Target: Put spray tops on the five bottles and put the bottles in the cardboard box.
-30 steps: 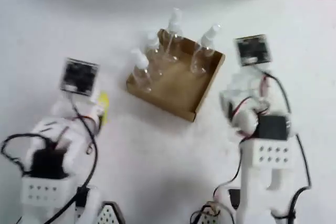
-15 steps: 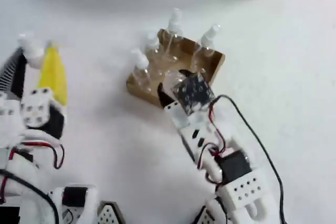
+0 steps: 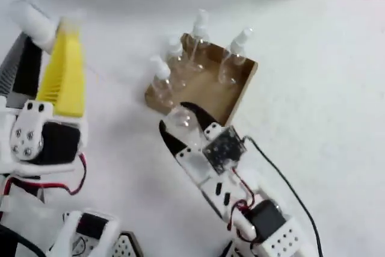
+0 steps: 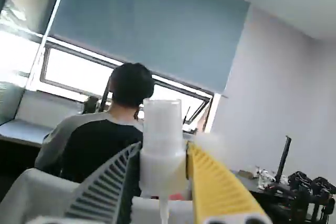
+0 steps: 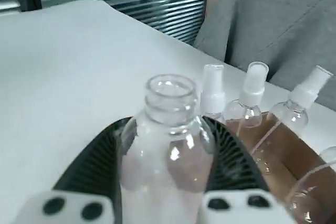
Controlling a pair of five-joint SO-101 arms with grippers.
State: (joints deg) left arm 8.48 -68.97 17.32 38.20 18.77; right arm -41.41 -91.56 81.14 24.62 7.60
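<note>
Gripping a spray top (image 3: 33,17), the left gripper (image 3: 48,31) hangs raised over the table (image 3: 313,58) at far left, clenched on the top's white collar. Toward the middle, the right gripper (image 3: 185,123) grasps an uncapped bottle (image 5: 168,145) around its shoulders, just near of the box (image 3: 212,105); whether bottle and box touch is unclear. Four capped bottles (image 3: 198,39) stand in the box, along its left and far sides.

Four capped bottles (image 3: 198,43) upright in cardboard box (image 3: 212,105); fifth bottle (image 5: 167,148) uncapped, beside box; spray top (image 4: 162,141) aloft.
</note>
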